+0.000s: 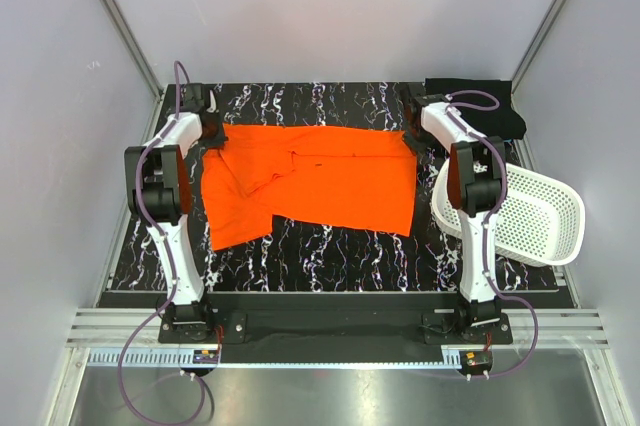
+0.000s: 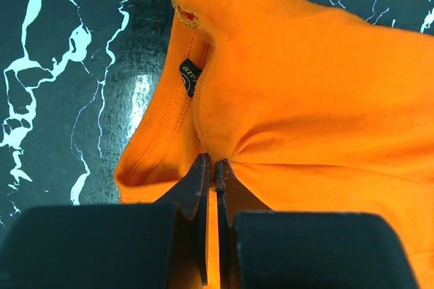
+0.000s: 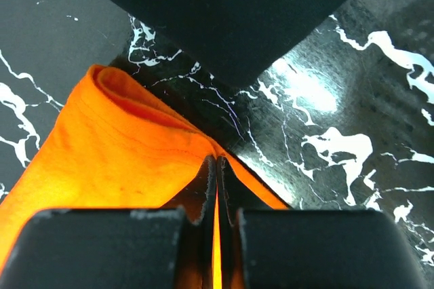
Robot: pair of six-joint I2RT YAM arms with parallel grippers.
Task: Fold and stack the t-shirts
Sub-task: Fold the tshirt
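Across the table (image 1: pixel 330 246), the orange t-shirt (image 1: pixel 320 181) lies spread, far corners pinched, likely to carry a fold. Right of it the white basket (image 1: pixel 545 216) tips, nothing showing inside. The black t-shirt (image 1: pixel 480 106) sits beyond.

Left wrist: left tool (image 2: pixel 211 167) clamped on orange cloth beside the label.

Right wrist: right tool (image 3: pixel 218 163) clenched on an orange corner.

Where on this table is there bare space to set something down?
The main bare patch is the near strip of table, between the orange t-shirt and the table's near edge. A narrower strip runs behind that shirt along the far edge. The right side is crowded by the white basket and black t-shirt.
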